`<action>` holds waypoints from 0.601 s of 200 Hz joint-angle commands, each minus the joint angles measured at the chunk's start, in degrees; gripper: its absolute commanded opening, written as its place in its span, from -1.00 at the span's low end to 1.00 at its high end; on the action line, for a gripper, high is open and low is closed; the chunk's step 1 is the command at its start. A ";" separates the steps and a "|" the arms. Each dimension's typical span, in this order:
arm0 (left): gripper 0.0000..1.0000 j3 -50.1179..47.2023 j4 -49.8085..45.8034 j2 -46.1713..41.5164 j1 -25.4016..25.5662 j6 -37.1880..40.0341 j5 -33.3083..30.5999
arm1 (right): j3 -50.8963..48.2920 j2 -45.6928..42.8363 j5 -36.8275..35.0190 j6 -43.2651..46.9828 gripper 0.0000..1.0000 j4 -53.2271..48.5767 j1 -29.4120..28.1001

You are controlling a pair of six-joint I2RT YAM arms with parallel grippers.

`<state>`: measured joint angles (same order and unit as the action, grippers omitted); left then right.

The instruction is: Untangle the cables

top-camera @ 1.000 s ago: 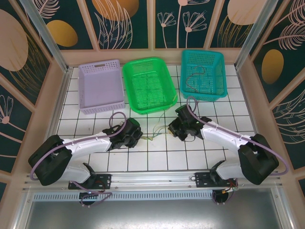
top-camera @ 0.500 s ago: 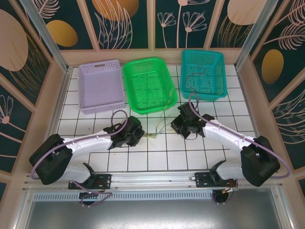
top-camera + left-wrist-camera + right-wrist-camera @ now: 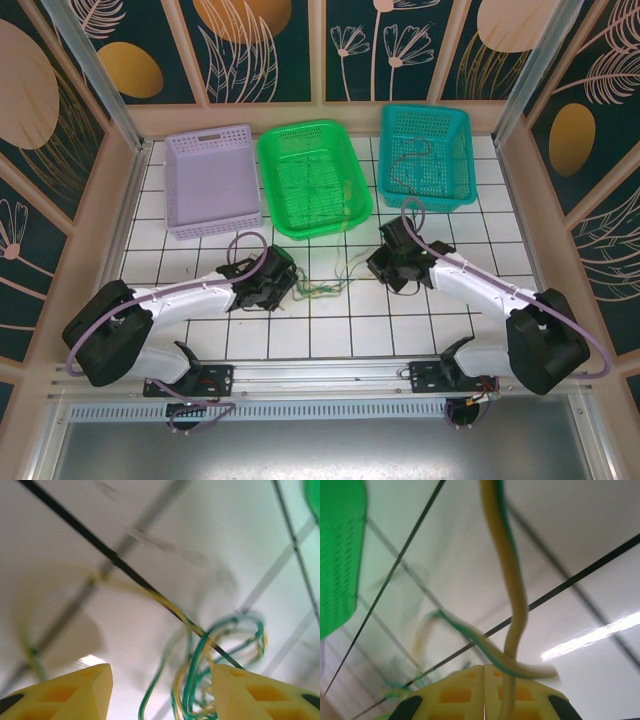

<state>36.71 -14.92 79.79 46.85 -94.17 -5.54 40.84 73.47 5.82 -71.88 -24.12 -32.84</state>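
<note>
- Fingers (image 3: 75,690) of the left gripper (image 3: 284,283) are standing apart with nothing pinched between them, hanging low over the white tiled table (image 3: 330,335).
- Just ahead of those open tips, and leaning toward the right-hand one, the cables (image 3: 322,290) are lying on the tiles in a loose green-and-yellow knot.
- Out of that knot a strand (image 3: 512,580) is running rightward toward the other arm, so the long axis is lying roughly across the table, from one gripper to the other.
- Over on the right, the right gripper (image 3: 378,262) is pressing its fingers together on that strand, which is leading away from the tips.
- Blur is making it hard to say, but it is probably a single yellow-and-green wire in that pinch.
- Judging by this, the left arm is sitting nearer the knot, and the right is holding the far end.
</note>
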 commanded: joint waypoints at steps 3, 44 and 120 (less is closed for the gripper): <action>0.26 1.06 -8.39 -2.20 -0.71 5.13 -3.70 | -0.39 0.14 -3.79 1.61 -1.00 -2.51 0.76; 0.30 6.76 -3.96 -4.10 -0.67 22.31 1.41 | 1.02 1.66 -4.64 4.29 -1.00 -2.69 0.71; 0.07 21.03 -8.02 6.65 3.37 41.67 6.26 | 3.66 2.11 -5.89 9.61 -1.00 -3.70 1.20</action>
<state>54.46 -18.61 82.72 47.86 -59.16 1.23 42.13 75.18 2.11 -65.06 -26.00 -32.01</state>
